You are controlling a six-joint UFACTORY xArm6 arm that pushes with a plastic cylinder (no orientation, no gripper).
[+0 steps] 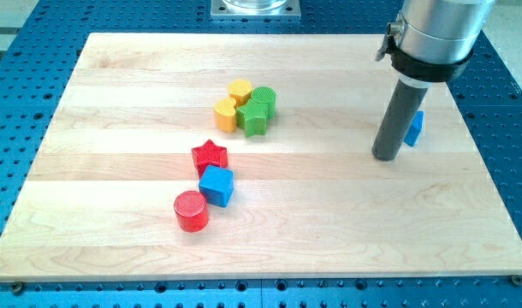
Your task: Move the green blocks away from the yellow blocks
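Two green blocks sit at the board's upper middle: a green star (254, 117) and a green round block (264, 97) behind it. Two yellow blocks touch them on the left: a yellow hexagon-like block (240, 90) and a yellow rounded block (226, 114). The four form one tight cluster. My tip (384, 156) rests on the board far to the view's right of the cluster, touching no green or yellow block.
A blue block (414, 127) lies just right of the rod, partly hidden behind it. A red star (210, 156), a blue cube (216, 186) and a red cylinder (191, 211) stand in a row at the lower left of centre. The wooden board (115, 171) lies on a blue perforated table.
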